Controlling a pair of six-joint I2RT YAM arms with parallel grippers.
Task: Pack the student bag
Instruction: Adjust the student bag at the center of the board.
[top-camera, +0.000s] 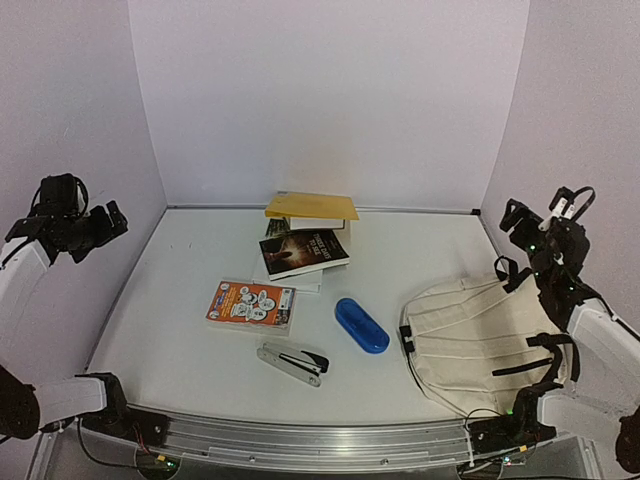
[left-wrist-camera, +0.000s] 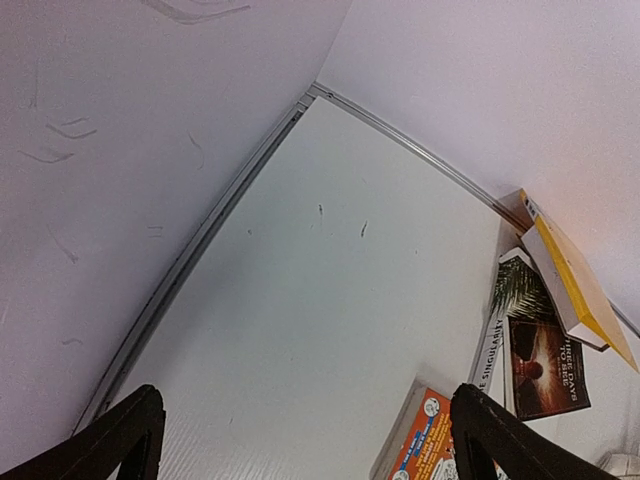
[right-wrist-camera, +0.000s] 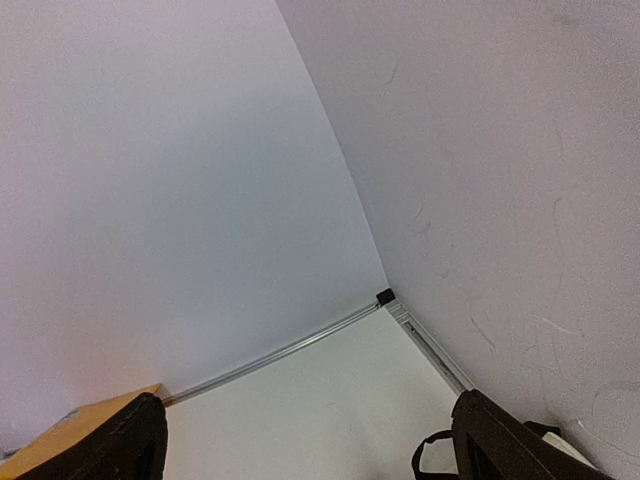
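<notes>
**The left claw (top-camera: 100, 222) and right claw (top-camera: 515, 215) held high, open and empty, over an unpacked bag (top-camera: 480, 345)**

Each claw was raised beside its own side wall, well above the table (top-camera: 180, 290). In the left wrist view, the fingers (left-wrist-camera: 125, 435) sat at opposite bottom corners of the frame with only bare table and part of a book between them. That claw was therefore spread wide and gripped nothing. The right wrist view showed the same wide, empty spread, and the claw pointed toward the far corner. This high, wide posture probably served to leave the overhead camera a clear view of the whole layout.

The bag lay flat directly below the right claw. Its black straps faced up and its mouth end was turned toward the left claw. Whether the zip was undone could not be told.

The loose items lay below and between the two claws, the blue case close beside the bag. An orange book (top-camera: 251, 305) lay nearest beneath the left claw. A stapler (top-camera: 293, 362) and a blue case (top-camera: 361, 325) lay farther toward the right claw. A dark book (top-camera: 303, 252) lay just in front of a yellow book (top-camera: 311, 208), which topped a small stack by the far wall. The gaps between items probably left room for fingers to close on each one.

Packing had evidently not begun. The first need was judged to be getting the bag's mouth open, a job suited to the right claw above it.
</notes>
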